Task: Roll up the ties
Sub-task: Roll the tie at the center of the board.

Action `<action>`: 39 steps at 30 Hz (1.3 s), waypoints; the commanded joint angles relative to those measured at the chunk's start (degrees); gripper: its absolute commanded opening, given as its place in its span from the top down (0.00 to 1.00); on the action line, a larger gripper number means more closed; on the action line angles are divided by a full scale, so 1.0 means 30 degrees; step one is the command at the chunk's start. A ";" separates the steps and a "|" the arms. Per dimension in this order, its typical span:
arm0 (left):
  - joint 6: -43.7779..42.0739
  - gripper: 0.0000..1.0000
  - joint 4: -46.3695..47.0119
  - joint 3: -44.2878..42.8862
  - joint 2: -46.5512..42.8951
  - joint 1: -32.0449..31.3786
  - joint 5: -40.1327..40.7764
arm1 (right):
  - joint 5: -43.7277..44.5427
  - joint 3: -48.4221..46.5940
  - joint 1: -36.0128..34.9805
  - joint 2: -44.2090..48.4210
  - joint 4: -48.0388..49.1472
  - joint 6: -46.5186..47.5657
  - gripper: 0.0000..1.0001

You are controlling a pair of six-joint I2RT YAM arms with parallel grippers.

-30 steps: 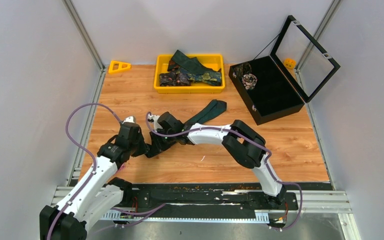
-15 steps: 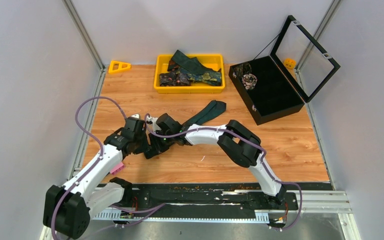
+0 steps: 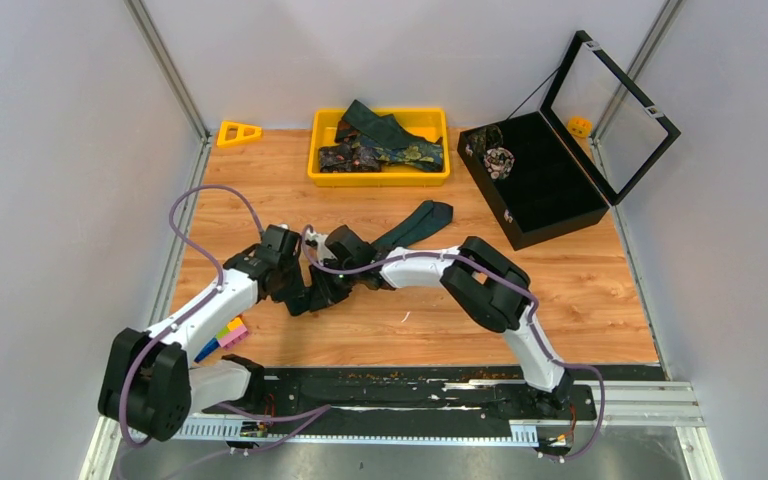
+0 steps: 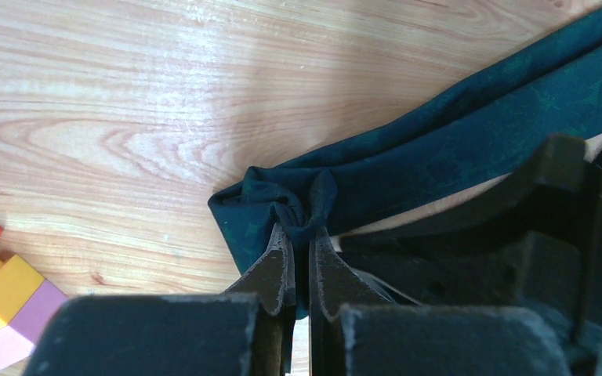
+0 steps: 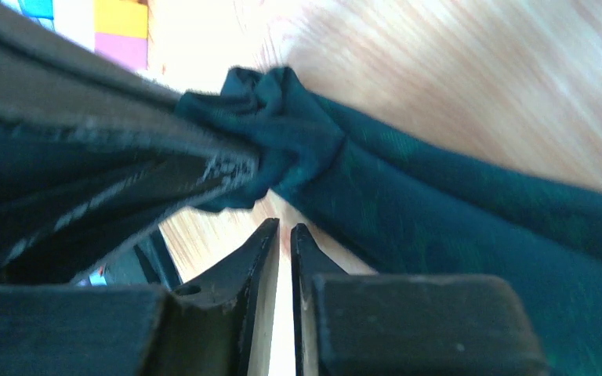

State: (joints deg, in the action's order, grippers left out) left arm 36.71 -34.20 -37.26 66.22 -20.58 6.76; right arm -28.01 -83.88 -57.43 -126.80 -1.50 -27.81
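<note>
Crouching left arm, seemingly pinching tie

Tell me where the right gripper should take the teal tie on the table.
Probably the flat band of the tie just beyond the bunched end, from its near long edge: the left gripper pinches that bunch, and the band lies flat, stretched away.

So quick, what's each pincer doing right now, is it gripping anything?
Left pincer: closed, pinching the bunched end of the dark teal tie.
Right pincer: almost closed, nothing between its tips.
</note>
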 commanded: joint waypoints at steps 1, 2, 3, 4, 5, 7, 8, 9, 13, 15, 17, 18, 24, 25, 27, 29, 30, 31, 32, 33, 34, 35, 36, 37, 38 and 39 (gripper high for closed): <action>-0.0285 1.00 0.0718 -0.0604 0.0923 -0.0116 0.0453 | 0.0093 0.1317 0.0156 0.2675 0.1026 0.0025 0.87; -0.0265 1.00 0.0776 -0.0657 0.1124 -0.0139 0.0479 | 0.0249 0.1722 0.0206 0.3085 0.1001 0.0059 0.87; -0.0237 1.00 0.0813 -0.0711 0.1262 -0.0182 0.0515 | 0.0532 0.2062 0.0230 0.3484 0.0998 0.0114 0.87; -0.0204 1.00 0.0865 -0.0747 0.1462 -0.0199 0.0534 | 0.0721 0.2562 0.0263 0.3802 0.0957 0.0128 0.87; -0.0134 1.00 0.0926 -0.0789 0.1575 -0.0223 0.0584 | 0.0884 0.2932 0.0289 0.4160 0.0915 0.0156 0.87; 0.0040 0.99 0.1051 -0.0827 0.1750 -0.0259 0.0587 | 0.1132 0.3586 0.0355 0.4718 0.0931 0.0137 0.87; 0.0105 0.96 0.1133 -0.0853 0.1846 -0.0285 0.0587 | 0.1199 0.3888 0.0384 0.4934 0.0989 0.0117 0.87; 0.0201 0.92 0.1198 -0.0868 0.1938 -0.0314 0.0565 | 0.1241 0.4153 0.0407 0.5089 0.1058 0.0096 0.87; 0.0491 0.76 0.1312 -0.1102 0.2297 -0.0521 0.0490 | 0.1251 0.4631 0.0508 0.5408 0.1239 0.0056 0.87; 0.0635 0.68 0.1195 -0.1361 0.2420 -0.0746 0.0574 | 0.1234 0.4667 0.0556 0.5468 0.1246 0.0069 0.87; 0.0751 0.61 0.0972 -0.1605 0.2519 -0.0947 0.0732 | 0.1250 0.4709 0.0570 0.5527 0.1261 0.0055 0.87; 0.0809 0.59 0.0874 -0.1742 0.2572 -0.1049 0.0795 | 0.1236 0.4713 0.0573 0.5566 0.1286 0.0051 0.87; 0.1245 0.51 0.0490 -0.2171 0.2603 -0.1394 0.0992 | 0.1353 0.4756 0.0653 0.5807 0.1404 0.0059 0.87; 0.1343 0.51 0.0495 -0.2171 0.2524 -0.1416 0.0989 | 0.1366 0.4756 0.0711 0.5864 0.1407 0.0059 0.87; 0.1557 0.51 0.0553 -0.2122 0.2303 -0.1489 0.0991 | 0.1407 0.4770 0.0773 0.6006 0.1407 0.0064 0.87; 0.1738 0.51 0.0636 -0.2059 0.2164 -0.1497 0.0974 | 0.1461 0.4771 0.0845 0.6158 0.1409 0.0025 0.87; 0.1786 0.51 0.0668 -0.2040 0.2117 -0.1498 0.0965 | 0.1504 0.4783 0.0882 0.6198 0.1422 0.0027 0.87; 0.1843 0.51 0.0660 -0.2031 0.2100 -0.1491 0.0927 | 0.1535 0.4807 0.0930 0.6243 0.1435 0.0015 0.87; 0.1905 0.50 0.0663 -0.2026 0.2040 -0.1505 0.0897 | 0.1543 0.4791 0.0962 0.6259 0.1436 0.0013 0.87; 0.1994 0.50 0.0685 -0.2032 0.1999 -0.1500 0.0860 | 0.1521 0.4786 0.0991 0.6265 0.1437 -0.0005 0.87; 0.2049 0.49 0.0692 -0.2026 0.1895 -0.1506 0.0833 | 0.1552 0.4800 0.1021 0.6262 0.1451 -0.0007 0.87; 0.2107 0.48 0.0725 -0.2007 0.1754 -0.1507 0.0834 | 0.1541 0.4827 0.1033 0.6249 0.1479 -0.0037 0.87; 0.2165 0.47 0.0781 -0.1971 0.1608 -0.1496 0.0834 | 0.1521 0.4819 0.1037 0.6237 0.1508 -0.0030 0.87; 0.2224 0.46 0.0802 -0.1967 0.1466 -0.1502 0.0870 | 0.1526 0.4829 0.1037 0.6242 0.1544 -0.0080 0.87; 0.2257 0.45 0.0847 -0.1966 0.1316 -0.1495 0.0897 | 0.1494 0.4820 0.1038 0.6208 0.1603 -0.0116 0.87; 0.2265 0.44 0.0873 -0.1966 0.1173 -0.1491 0.0908 | 0.1420 0.4829 0.1041 0.6226 0.1651 -0.0131 0.87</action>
State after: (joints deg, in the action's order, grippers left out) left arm 42.02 -32.38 -41.85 72.64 -24.77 9.08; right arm -24.03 -69.58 -54.54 -110.43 0.71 -27.79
